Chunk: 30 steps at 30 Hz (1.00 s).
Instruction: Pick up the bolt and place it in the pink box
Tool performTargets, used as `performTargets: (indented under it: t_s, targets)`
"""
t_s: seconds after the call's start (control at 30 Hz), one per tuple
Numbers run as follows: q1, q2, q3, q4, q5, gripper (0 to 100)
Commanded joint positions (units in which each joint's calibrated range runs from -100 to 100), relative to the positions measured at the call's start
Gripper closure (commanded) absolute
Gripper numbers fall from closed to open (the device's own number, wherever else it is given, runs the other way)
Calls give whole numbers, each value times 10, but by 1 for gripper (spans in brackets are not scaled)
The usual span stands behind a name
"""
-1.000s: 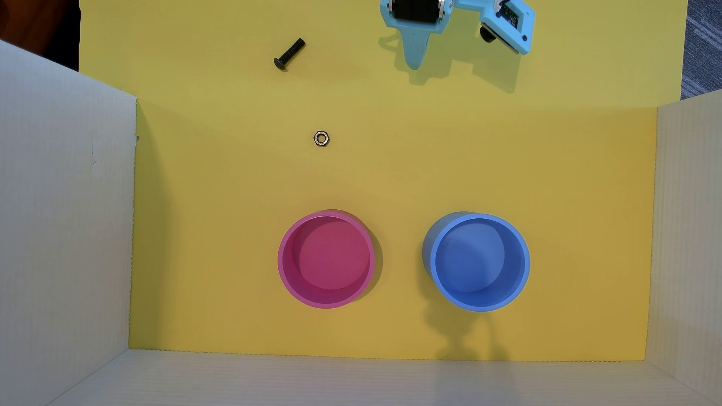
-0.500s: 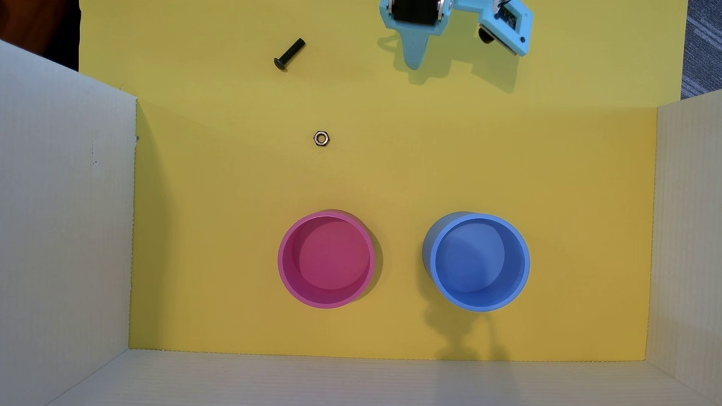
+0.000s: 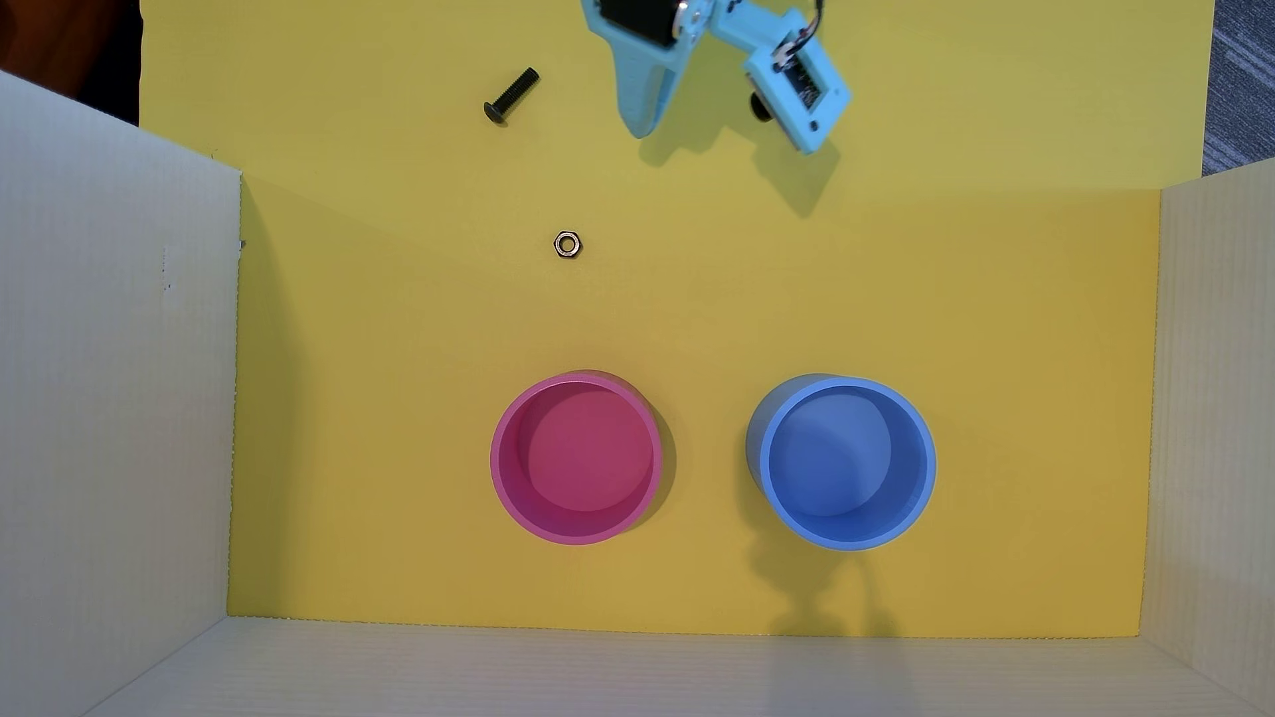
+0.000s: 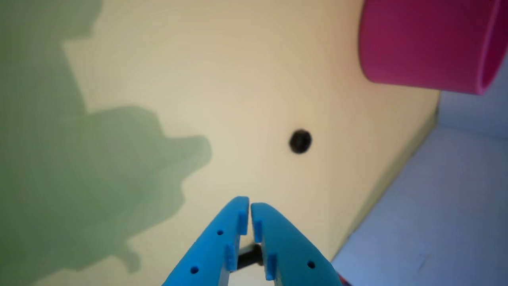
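One small black threaded metal bolt (image 3: 510, 96) is lying flat on the yellow table (image 3: 966, 276), well apart from the round pink plastic box (image 3: 507, 496). A silver hex nut (image 3: 567, 244) is sitting between them. The light-blue two-finger gripper (image 3: 638, 131) is hovering near the bolt to its right, with its jaws nearly together and gripping nothing. The reach looks to be only starting. Next, the jaws need to be opening and lining up across the bolt's shaft.
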Motion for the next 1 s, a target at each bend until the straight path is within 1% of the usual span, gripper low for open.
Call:
performTargets:
  t_s: [0.0, 0.1, 0.27, 0.33, 0.47, 0.63, 0.67, 0.8, 0.93, 0.97]
  targets:
    - [8, 0, -34, -8, 3, 98]
    - [25, 7, -83, -2, 3, 98]
    - [92, 15, -140, -2, 6, 98]
    - [102, 41, -165, -2, 25, 98]
    - [124, 168, -226, 4, 48, 98]
    - [168, 369, -337, 5, 51, 98]
    - [174, 402, -356, 5, 59, 98]
    - [199, 494, -408, 4, 139, 98]
    - [229, 505, -427, 4, 166, 98]
    - [229, 505, -428, 5, 182, 98]
